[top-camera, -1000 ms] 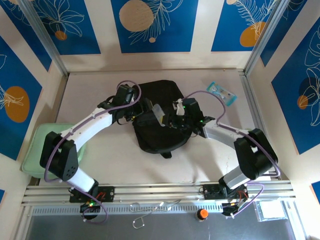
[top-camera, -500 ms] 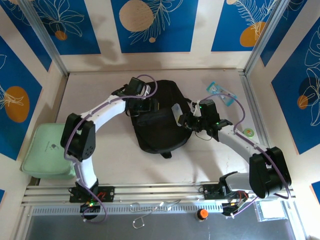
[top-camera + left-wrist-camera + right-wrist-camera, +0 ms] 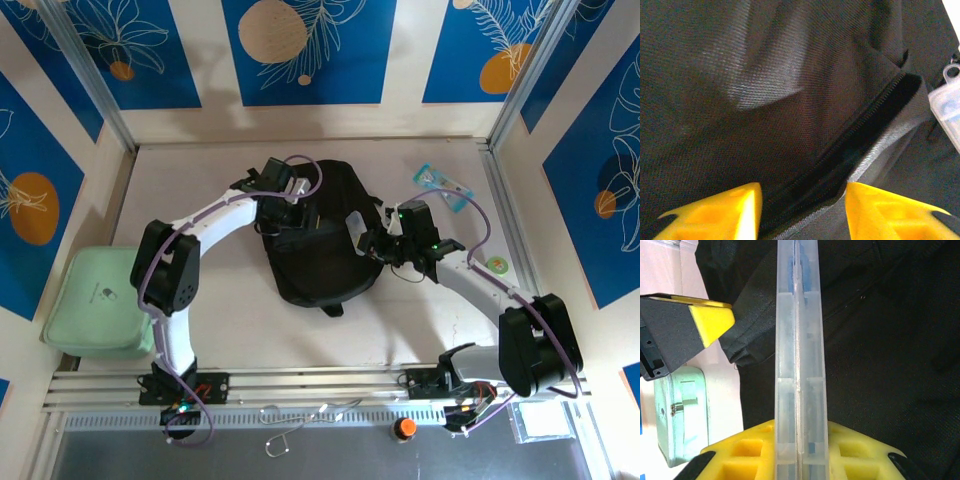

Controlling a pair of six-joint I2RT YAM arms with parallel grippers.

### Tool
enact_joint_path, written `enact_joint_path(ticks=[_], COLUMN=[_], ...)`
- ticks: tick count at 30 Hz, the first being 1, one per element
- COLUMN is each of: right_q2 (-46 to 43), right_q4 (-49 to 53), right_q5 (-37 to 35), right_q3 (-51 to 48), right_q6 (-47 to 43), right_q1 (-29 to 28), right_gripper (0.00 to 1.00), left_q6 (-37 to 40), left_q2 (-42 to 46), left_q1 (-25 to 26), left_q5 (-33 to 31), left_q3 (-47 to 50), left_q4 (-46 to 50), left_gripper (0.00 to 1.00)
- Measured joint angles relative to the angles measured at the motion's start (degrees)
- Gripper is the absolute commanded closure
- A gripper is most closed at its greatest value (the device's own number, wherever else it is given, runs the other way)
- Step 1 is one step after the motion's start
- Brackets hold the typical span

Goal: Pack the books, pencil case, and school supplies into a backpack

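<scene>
**Clear box held over the opened backpack**

At 8 o'clock on the desk (image 3: 215,320), a mint green zip case (image 3: 95,310). Flat, by the left edge, well apart from the backpack.

Toward the centre, the black backpack (image 3: 318,262), lying flat and slumped, with soft folds across the fabric.

Left tool (image 3: 802,207) down at the backpack's 11 o'clock corner. Yellow fingers (image 3: 725,212) apart, clamped on nothing. Between them a zip opening (image 3: 855,150), parted into a dark slit and running up toward 1 o'clock in the left wrist view. One fabric lip raised along the slit's right side.

Next, at the backpack's 2 o'clock edge, a clear plastic box (image 3: 800,355), long and narrow, turned onto its thin edge. Bluish shapes inside, too blurred to name. Held above the black fabric; touching it or not, cannot tell.

Right tool (image 3: 801,457) clamped on the box's near end, one yellow finger against each broad face. Box's far end pointed toward the left tool, close to it but apart.

Further right, at 1 o'clock on the desk, a small blue-and-white packet (image 3: 441,186), near the back corner, clear of the backpack.

At 3 o'clock, a small round green-and-white sticker (image 3: 497,265), just beside the right arm.
</scene>
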State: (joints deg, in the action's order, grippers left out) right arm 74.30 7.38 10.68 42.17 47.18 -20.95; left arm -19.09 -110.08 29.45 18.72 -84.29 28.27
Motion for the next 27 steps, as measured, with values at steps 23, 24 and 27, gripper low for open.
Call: enact_joint_path(ticks=[23,24,27], right_q2=[1.79,2.56,4.98], right_q4=[0.59,0.42,0.39], right_q5=[4.07,4.44,5.18], right_q3=[5.77,6.29,7.80], right_q6=[3.30,3.69,4.59], right_q1=[-1.09,-1.40,-1.90], right_gripper=[0.86,0.86,0.87], left_q6=[3.56,3.56,3.56], left_q2=[4.70,4.70,4.74], left_q1=[5.73,5.79,5.88], left_q5=[1.66,1.66,1.57], left_q3=[7.98,8.33,9.05], left_q4=[-6.21,-6.43,-6.43], left_gripper=[0.76,0.76,0.72])
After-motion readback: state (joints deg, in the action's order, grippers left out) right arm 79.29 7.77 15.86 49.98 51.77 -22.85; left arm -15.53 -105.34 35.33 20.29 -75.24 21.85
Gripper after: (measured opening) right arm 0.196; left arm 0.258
